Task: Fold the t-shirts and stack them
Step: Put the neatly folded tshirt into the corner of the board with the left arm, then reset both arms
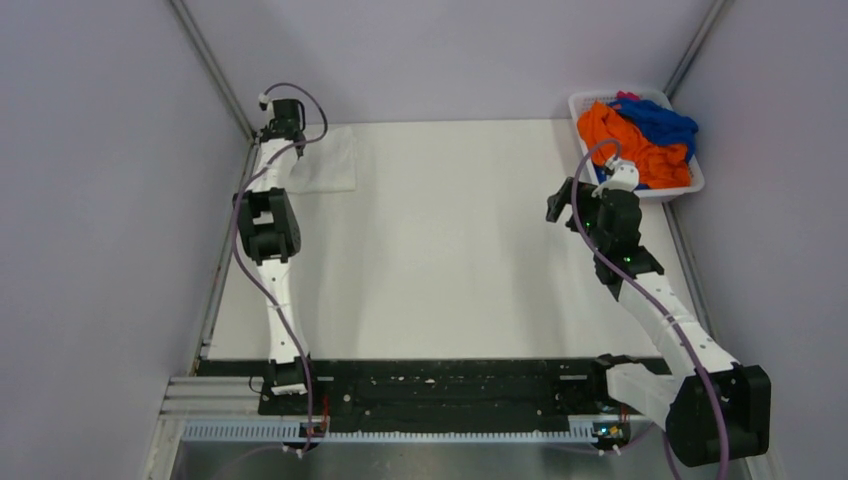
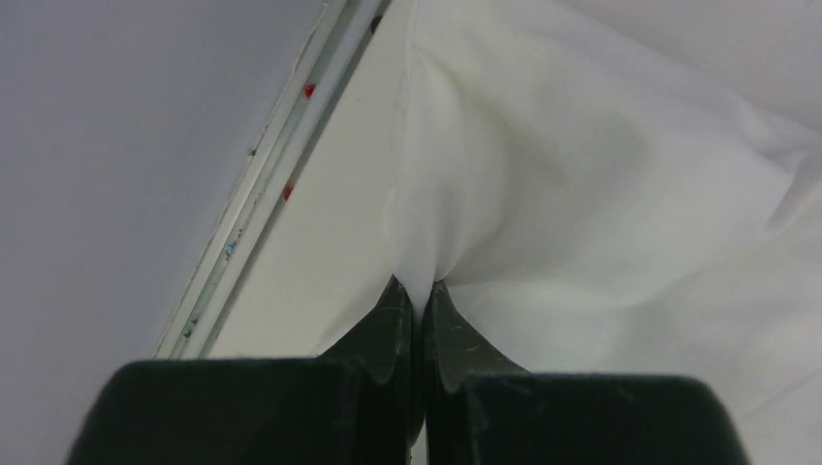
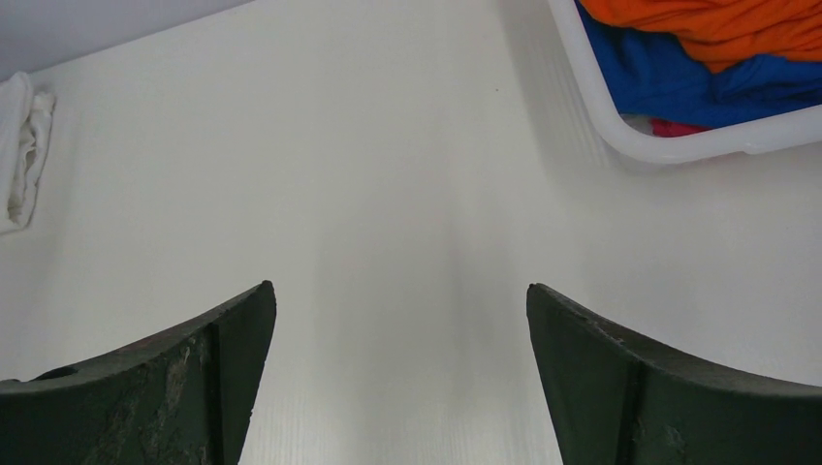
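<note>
- white t-shirt [image 1: 325,165]: lies flat at the far-left corner of the table [image 1: 450,260], a compact rectangular patch. Looks folded to me; no print visible from any view.
- left gripper [image 2: 417,291]: fingers pinched tight on an edge of that white cloth, right next to the table's left rail. The fabric puckers into the pinch, so it's a real grip, not just contact.
- right gripper [image 3: 397,300]: fingers spread wide, nothing between them. It hangs over bare table just near-left of the basket [image 1: 692,186].
- The basket at the far-right corner holds the orange t-shirt [image 1: 625,140] on top, the blue t-shirt [image 1: 662,120] beside and under it, and a bit of the pink-red t-shirt [image 1: 628,97] at the far edge. All crumpled, none folded.
- Progress, my read: one shirt of four is basically done and sits at what looks like the stack spot. It only needs the left gripper to let go.
- Remaining: three shirts to pull out, fold and stack on the white one. The right arm is best placed for the orange one.
</note>
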`<act>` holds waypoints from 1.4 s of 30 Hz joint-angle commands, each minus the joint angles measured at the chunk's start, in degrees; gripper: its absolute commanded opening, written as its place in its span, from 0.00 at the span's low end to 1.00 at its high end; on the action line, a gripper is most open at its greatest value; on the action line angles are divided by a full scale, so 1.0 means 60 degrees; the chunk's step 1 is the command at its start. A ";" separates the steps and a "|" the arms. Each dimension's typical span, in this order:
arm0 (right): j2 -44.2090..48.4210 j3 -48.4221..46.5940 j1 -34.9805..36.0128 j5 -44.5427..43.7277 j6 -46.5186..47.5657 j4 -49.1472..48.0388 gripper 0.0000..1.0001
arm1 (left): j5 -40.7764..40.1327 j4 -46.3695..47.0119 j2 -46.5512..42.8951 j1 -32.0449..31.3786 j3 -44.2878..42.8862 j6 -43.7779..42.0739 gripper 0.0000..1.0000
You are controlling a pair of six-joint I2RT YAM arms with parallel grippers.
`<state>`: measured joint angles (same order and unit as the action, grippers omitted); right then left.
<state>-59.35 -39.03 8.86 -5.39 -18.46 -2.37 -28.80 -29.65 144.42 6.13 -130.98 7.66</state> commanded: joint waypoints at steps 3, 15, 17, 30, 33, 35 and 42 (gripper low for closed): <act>0.0226 -0.0118 -0.0004 -0.0418 -0.0093 -0.0076 0.99 | -0.0137 0.1218 -0.0083 0.0423 -0.0714 -0.0457 0.03; 0.0418 -0.0114 -0.0005 -0.1426 -0.0897 0.0864 0.99 | -0.0784 0.0820 -0.2140 0.0335 0.0329 0.0055 0.99; 0.0477 -0.0092 -0.0002 -0.1550 -0.1243 0.1139 0.99 | -0.0392 0.0989 -0.3207 0.0223 0.1331 0.0382 0.99; 0.1610 0.2133 0.0000 -0.1610 -0.2249 -0.0245 0.99 | 0.2057 0.3908 -1.0863 -0.2018 1.1510 0.3692 0.99; 0.1630 0.2594 -0.0012 -0.1687 -0.2049 -0.0610 0.99 | 0.1972 0.4636 -1.2174 -0.3007 1.3587 0.3904 0.99; 0.1626 0.2828 -0.0007 -0.1910 -0.2129 -0.0881 0.99 | 0.1830 0.4990 -1.2722 -0.3583 1.4496 0.3833 0.99; 0.1664 0.3415 -0.0009 -0.1895 -0.1887 -0.1458 0.99 | 0.1887 0.5523 -1.3624 -0.3956 1.5683 0.3782 0.99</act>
<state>-50.65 -19.20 8.86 -15.18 -30.65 -6.39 -17.78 -4.64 67.02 -17.34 -38.76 29.47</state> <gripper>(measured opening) 0.986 0.990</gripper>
